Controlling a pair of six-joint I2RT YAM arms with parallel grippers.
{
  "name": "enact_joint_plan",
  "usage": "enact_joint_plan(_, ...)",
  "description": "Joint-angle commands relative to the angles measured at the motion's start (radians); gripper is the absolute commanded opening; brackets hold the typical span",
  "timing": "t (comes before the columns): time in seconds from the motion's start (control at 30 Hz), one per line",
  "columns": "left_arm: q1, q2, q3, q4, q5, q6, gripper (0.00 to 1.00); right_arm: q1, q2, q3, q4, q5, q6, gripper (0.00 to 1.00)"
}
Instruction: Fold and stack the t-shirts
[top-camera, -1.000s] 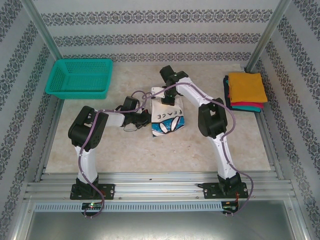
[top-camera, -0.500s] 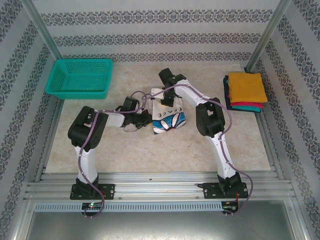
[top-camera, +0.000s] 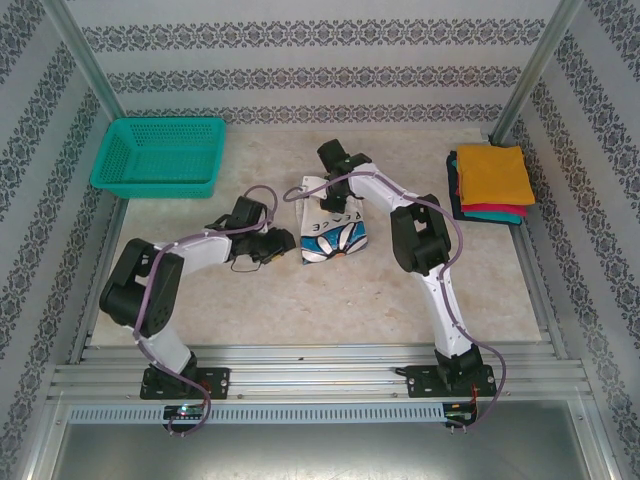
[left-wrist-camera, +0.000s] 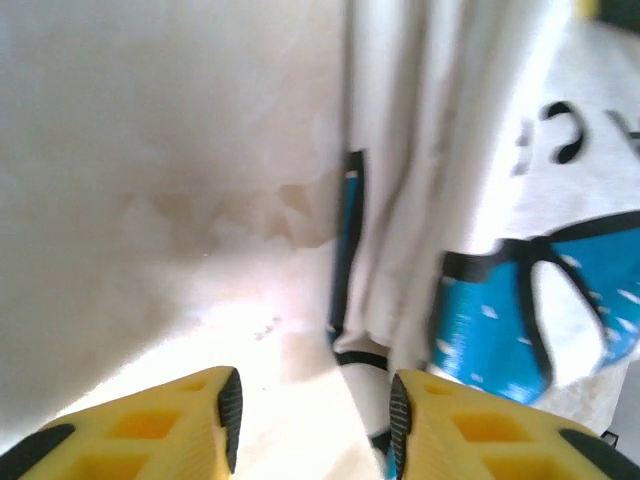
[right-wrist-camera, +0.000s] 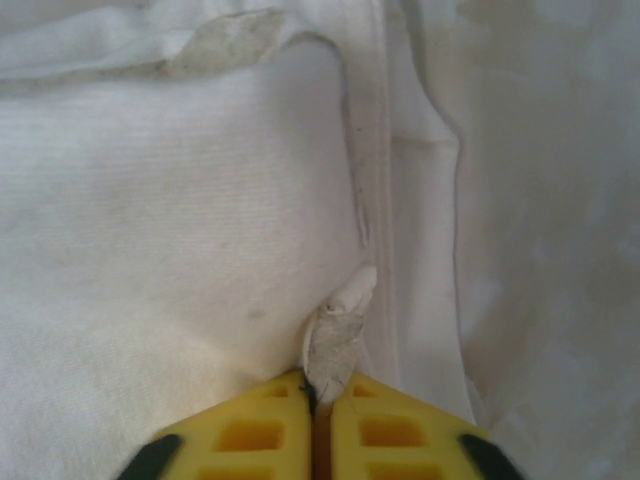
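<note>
The right gripper (right-wrist-camera: 320, 392) is clenched on a small pinch of the white cloth t-shirt with the blue daisy print and "PEACE" lettering (top-camera: 335, 235). Only a thin tuck of fabric beside a seam sits between the yellow fingers. The left gripper (left-wrist-camera: 310, 410) is released, its fingers spread low over the pale stone-look counter (top-camera: 300, 300). The shirt's bunched left edge lies just ahead of the gap between them, nearer the right-hand finger.

The shirt lies mid-counter as a narrow, part-folded bundle. Its print faces up, and its far end is under the right wrist.

A stack of folded shirts, orange on top of red and teal (top-camera: 493, 178), sits well apart at the right edge. A teal plastic mesh basket (top-camera: 160, 155) stands at the far left.

The right grip looks the weak spot. With so little cloth held, a lift or drag could pull the tuck free and let the fold fall open. The left gripper could also close on one layer only, or on bare counter, and skew the fold. The two wrists are working close together, so a careless sweep could make them collide.
</note>
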Motion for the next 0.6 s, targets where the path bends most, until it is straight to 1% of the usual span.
enact_joint_plan(0.0,-0.028,-0.019,0.071,-0.078,-0.028,0.031,0.49,-0.013,-0.025,-0.045,0.04,-0.025,0.049,0.31)
enact_joint_plan(0.1,-0.036,0.002,0.107,-0.045,-0.016,0.013,0.49,-0.017,-0.09,-0.094,0.098,-0.092,0.099,0.6)
enact_joint_plan(0.13,-0.039,0.006,0.117,-0.038,-0.021,0.007,0.49,-0.022,-0.116,-0.115,0.123,-0.117,0.123,0.67)
enact_joint_plan(0.2,-0.044,0.009,0.136,-0.022,-0.029,0.002,0.49,-0.034,-0.175,-0.166,0.184,-0.156,0.181,0.74)
enact_joint_plan(0.27,-0.048,0.011,0.156,-0.009,-0.043,-0.003,0.49,-0.056,-0.234,-0.233,0.284,-0.19,0.279,0.76)
enact_joint_plan(0.4,-0.053,0.012,0.184,0.025,-0.067,-0.017,0.45,-0.122,-0.371,-0.419,0.519,-0.297,0.566,0.8)
enact_joint_plan(0.43,-0.057,0.024,0.195,0.044,-0.063,-0.023,0.45,-0.141,-0.412,-0.486,0.614,-0.31,0.656,0.8)
enact_joint_plan(0.5,-0.066,0.061,0.233,0.062,-0.055,-0.023,0.44,-0.172,-0.484,-0.6,0.733,-0.314,0.808,0.81)
enact_joint_plan(0.57,-0.076,0.113,0.292,0.054,-0.044,-0.011,0.42,-0.192,-0.555,-0.703,0.785,-0.309,0.907,0.81)
